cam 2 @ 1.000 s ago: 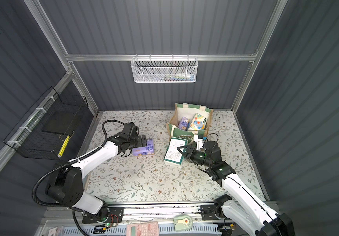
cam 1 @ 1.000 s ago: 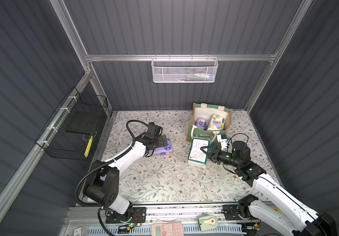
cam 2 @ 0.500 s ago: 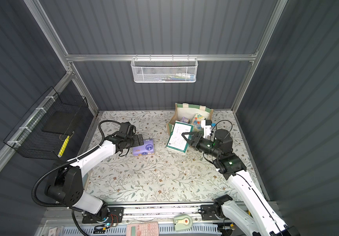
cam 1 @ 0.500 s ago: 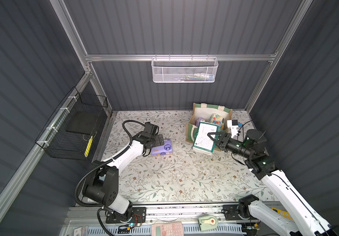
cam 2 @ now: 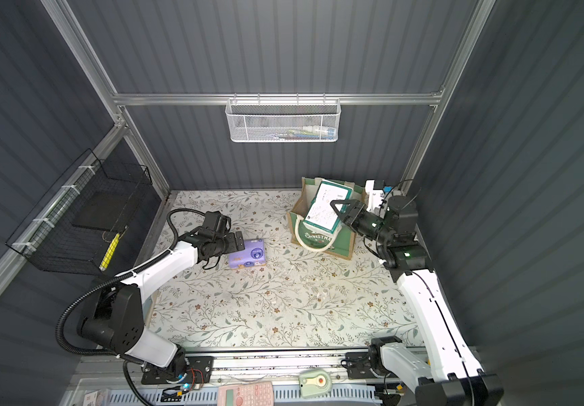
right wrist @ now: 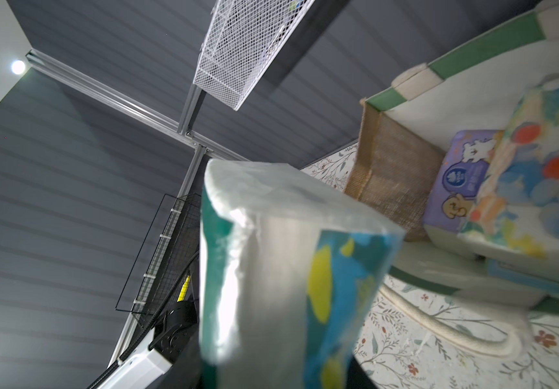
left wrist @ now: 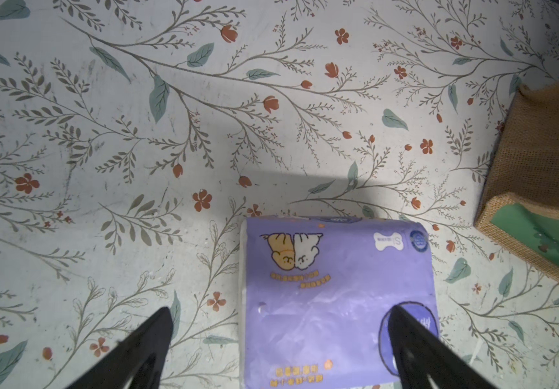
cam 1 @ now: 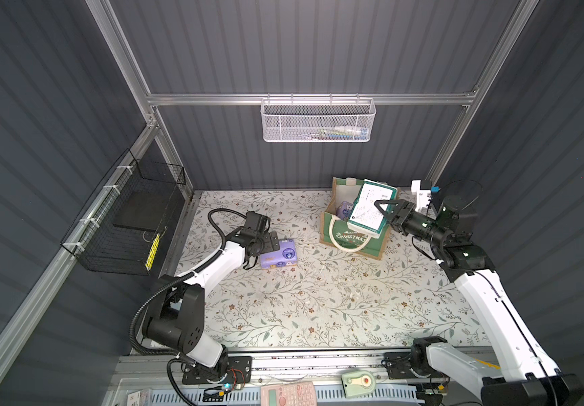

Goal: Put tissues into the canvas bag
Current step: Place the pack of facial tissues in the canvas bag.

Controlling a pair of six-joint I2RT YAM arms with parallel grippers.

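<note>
Count: four tissue packs (right wrist: 466,175), one canvas bag (cam 1: 350,242). My right gripper (cam 1: 382,211) grasps the green-and-white pack (cam 1: 367,211) over the bag, centre-right. The purple pack (cam 1: 280,253) lies on the table below the fingers of my released left gripper (left wrist: 279,311).

In both top views the green-and-white pack (cam 1: 371,207) covers most of the opening of the canvas bag (cam 1: 376,246). Only a sliver of the bagged purple pack (cam 1: 344,208) shows, and the held pack's print is too small to read. In the right wrist view that pack is a blur that hides the fingers of the right gripper (cam 1: 383,211). In the left wrist view the loose purple pack (left wrist: 335,296) and the fingers (left wrist: 136,353) of the left gripper (left wrist: 279,309) run off the edge. What lies in the white mesh basket (cam 1: 318,121) is too small to name. The pink calculator (cam 1: 288,393) is cut off by the picture's edge.
</note>
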